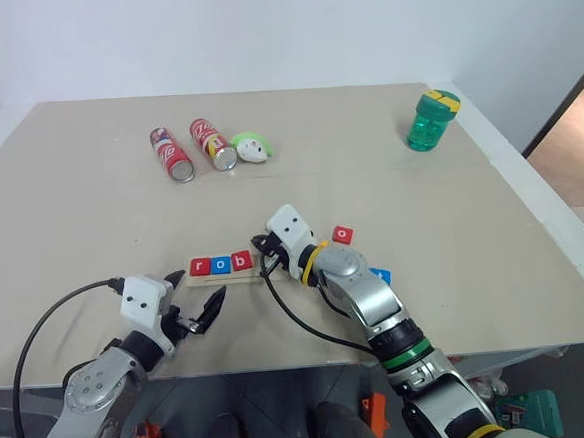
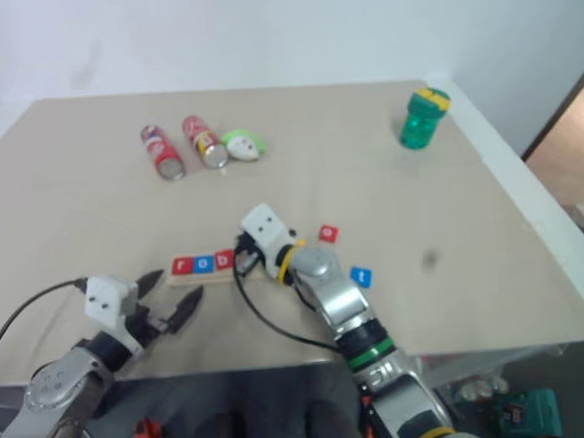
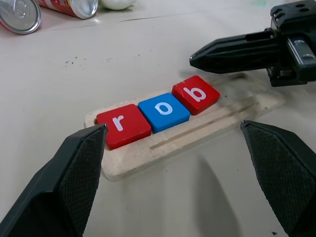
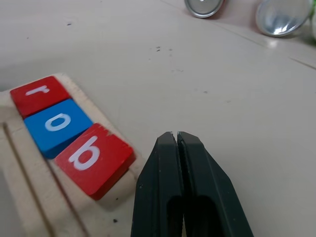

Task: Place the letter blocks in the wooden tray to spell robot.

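Note:
The wooden tray lies near the table's front, between my two grippers. Three letter blocks sit in its left part: a red r, a blue o and a red b, the b turned slightly out of line. My right gripper is shut on nothing, its tips just beside the b block at the tray's far edge. My left gripper stands open in front of the tray, apart from it. A loose red o block and a blue t block lie on the table right of the right arm.
Two red cans lie on their sides at the back, with a green and white object beside them. A green bottle with a yellow lid stands at the back right near the table edge.

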